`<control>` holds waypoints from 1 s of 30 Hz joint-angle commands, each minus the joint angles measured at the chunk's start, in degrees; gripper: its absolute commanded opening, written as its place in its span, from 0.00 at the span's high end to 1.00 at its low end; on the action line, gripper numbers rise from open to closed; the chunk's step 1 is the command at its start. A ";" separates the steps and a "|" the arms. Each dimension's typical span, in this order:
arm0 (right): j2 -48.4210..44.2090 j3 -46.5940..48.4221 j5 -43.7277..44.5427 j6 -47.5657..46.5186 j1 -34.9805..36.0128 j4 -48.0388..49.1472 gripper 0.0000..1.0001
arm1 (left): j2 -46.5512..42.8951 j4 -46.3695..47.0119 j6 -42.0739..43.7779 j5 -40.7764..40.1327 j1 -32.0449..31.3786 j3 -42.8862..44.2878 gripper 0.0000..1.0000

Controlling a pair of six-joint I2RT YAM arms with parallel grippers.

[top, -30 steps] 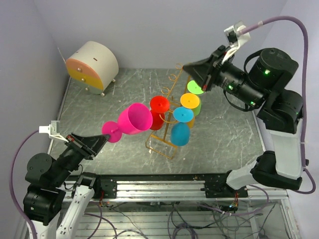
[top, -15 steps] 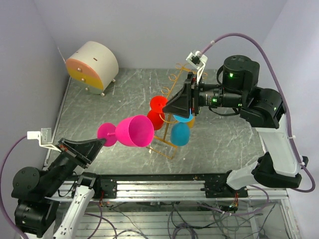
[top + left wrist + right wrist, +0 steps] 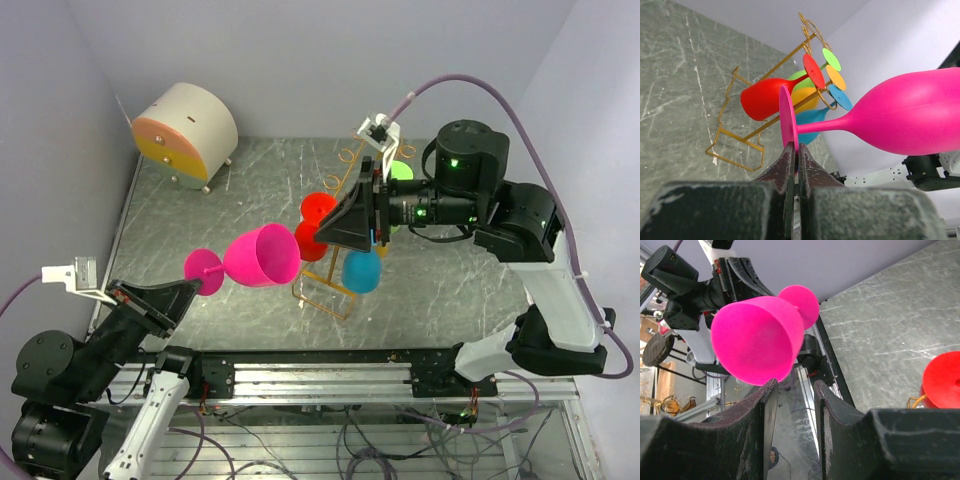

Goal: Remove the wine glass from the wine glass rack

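My left fingers point(image 3: 782, 172) are clamped shut on the foot rim of the magenta plastic wine glass point(image 3: 910, 117). It hangs sideways, bowl towards the golden-orange wire wine glass rack point(image 3: 330, 288), clear of it and above the grey marbled worktop point(image 3: 200, 215). I read that as lift-off done, carry-away in hand. My right fingers point(image 3: 760, 410) are parted, holding nothing, aimed at the bowl, likely for support or a handover. Versus half a second ago, the glass is further left of the rack and the right arm has pushed in over it.
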 commanded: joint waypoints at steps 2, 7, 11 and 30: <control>1.72 0.17 7.15 -0.29 5.50 2.04 0.64 | 1.50 -2.63 1.40 -2.61 0.26 1.63 0.93; 4.20 1.26 11.47 -0.88 7.94 1.71 0.62 | 1.09 -2.61 0.84 -2.95 0.26 1.78 0.93; 4.55 1.75 15.44 -1.10 8.48 1.61 0.62 | 0.78 -2.97 0.45 -2.88 0.30 2.50 0.93; 8.90 2.30 14.72 -1.42 10.33 3.40 0.83 | -0.06 -4.22 0.10 -3.65 0.26 2.88 0.93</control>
